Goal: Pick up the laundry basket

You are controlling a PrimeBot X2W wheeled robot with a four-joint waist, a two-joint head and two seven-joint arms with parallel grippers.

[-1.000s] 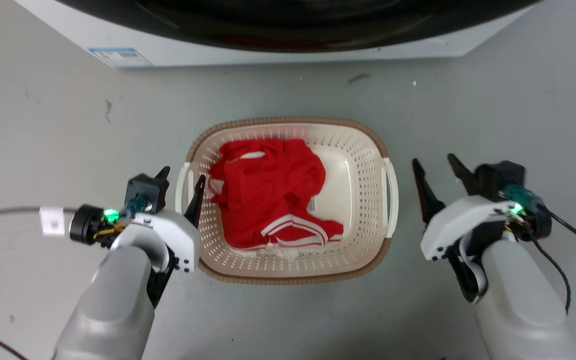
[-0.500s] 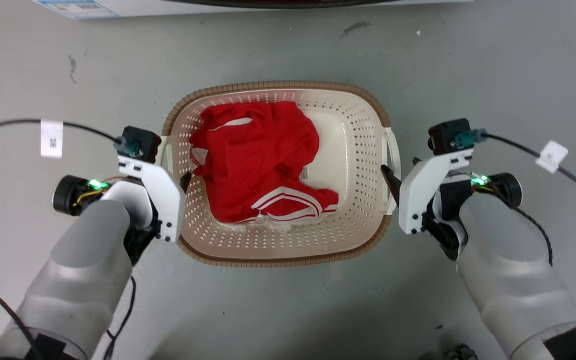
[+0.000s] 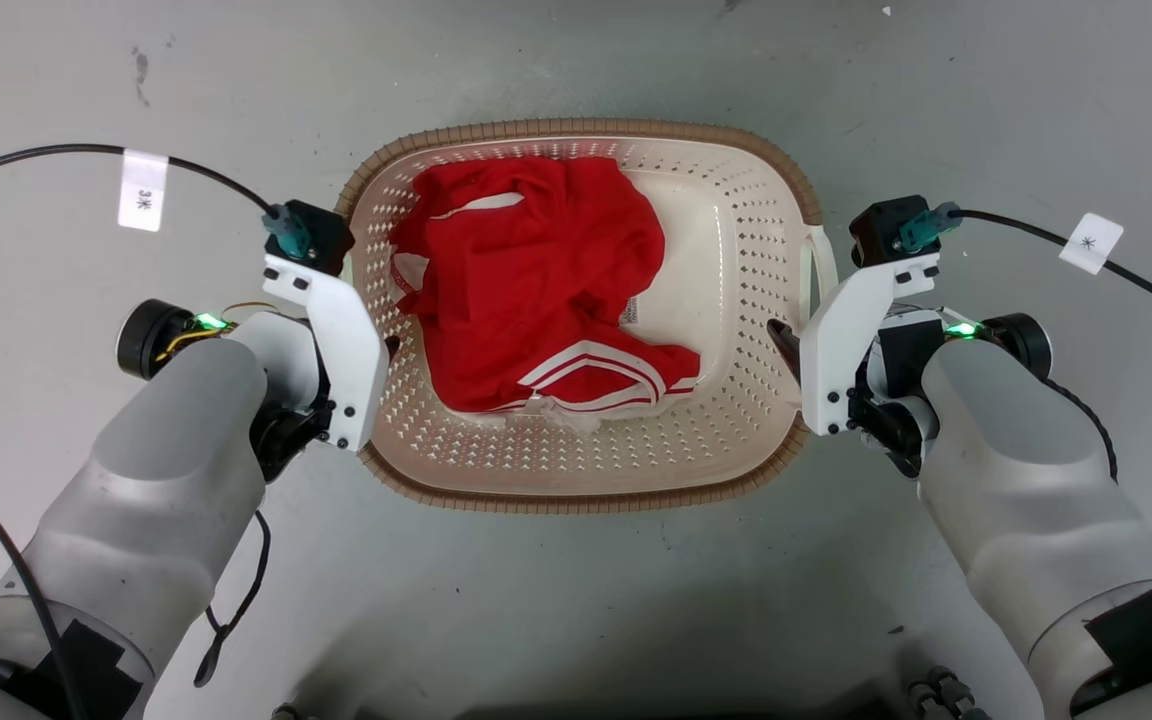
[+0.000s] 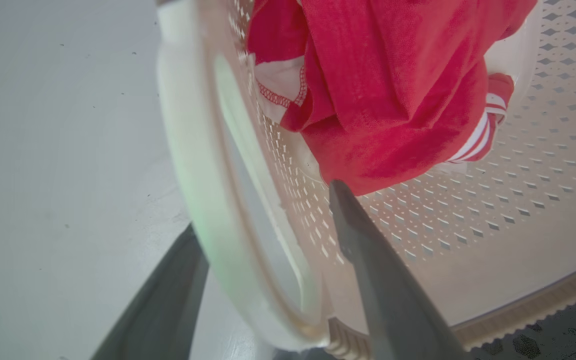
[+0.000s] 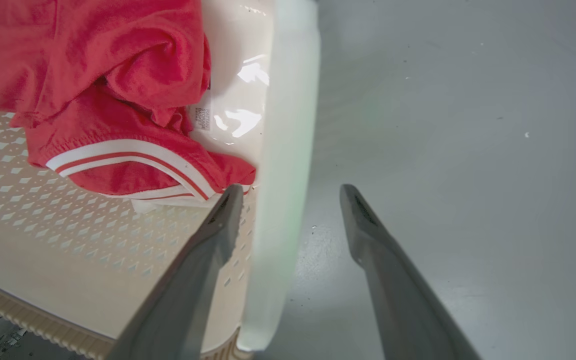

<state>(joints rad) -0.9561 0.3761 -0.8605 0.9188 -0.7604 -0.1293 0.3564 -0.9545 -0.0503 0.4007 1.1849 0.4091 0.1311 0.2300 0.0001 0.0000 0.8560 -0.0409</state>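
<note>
1. Stretching across the whole head view was a smooth grey floor [image 3: 576, 620], marked with a few dark scuffs and specks and shadowed along its near edge.
2. The laundry basket [image 3: 736, 440] stood on that floor, centred between the two arms, with its open mouth facing up toward the head camera.
3. Its long axis ran from the robot's left to its right, so each short end, with its white handle, faced an arm. The brown rim curved along the far and near long sides.
4. A crumpled red garment [image 3: 536, 290] with white stripes lay inside, toward the left and far part. The cream bottom was bare on the right.
5. The left forearm [image 3: 166, 480] rose from the lower left and angled inward to the basket's left end, with the left wrist light [image 3: 206, 322] glowing green.
6. The left hand [image 4: 263, 215] was spread and straddled the left handle [image 4: 193, 150]. One dark finger was inside the basket beside the perforated wall, and the other was outside over the floor, its tip hidden behind the handle. Whether either finger touched the plastic could not be told.
7. The right forearm [image 3: 1016, 450] mirrored it from the lower right, with the right wrist light [image 3: 958, 328] also green.
8. The right hand [image 5: 290, 189] was spread too and straddled the right handle [image 5: 288, 125]. Its inner finger lay over the perforated wall, and its outer finger was over the floor, a clear gap away from the handle.
</note>
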